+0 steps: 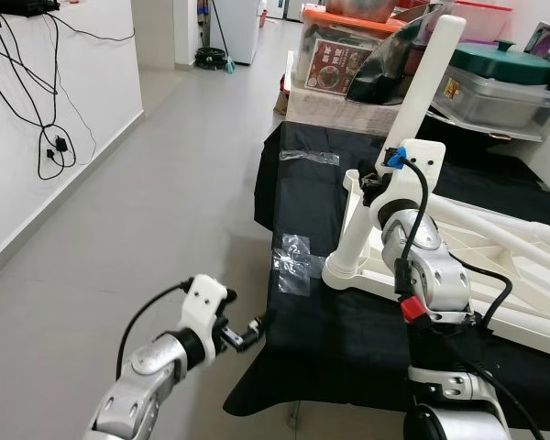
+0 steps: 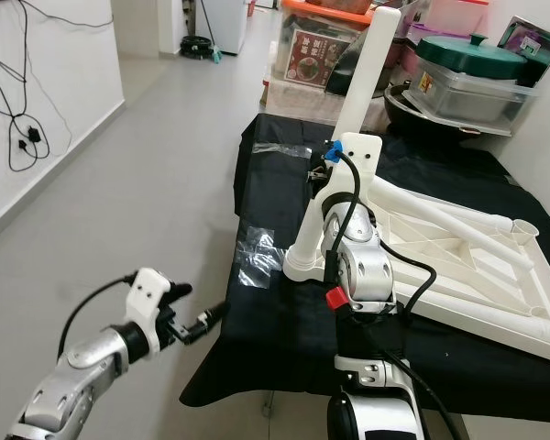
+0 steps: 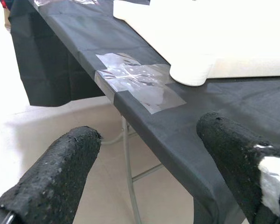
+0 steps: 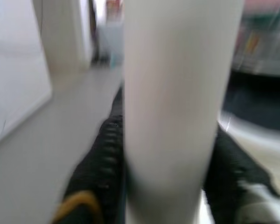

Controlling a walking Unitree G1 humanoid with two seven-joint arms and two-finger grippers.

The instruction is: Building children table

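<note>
On the black-draped counter (image 1: 348, 321), a white leg goes upright.
Right gripper (image 1: 378, 183) pinches the white table leg (image 1: 422, 92), which stands tilted in a corner socket of the upturned white table frame (image 1: 495, 266) lying on the counter. Left gripper (image 1: 247, 332) hangs spread beside the counter's near edge, close to clear tape (image 1: 291, 261).

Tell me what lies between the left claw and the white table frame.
Left wrist view: black cloth with a clear tape patch lies between the left claw and the frame.

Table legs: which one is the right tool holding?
The upright leg at the tabletop's near-left corner; right tool is closed around it. The others lie flat.
</note>
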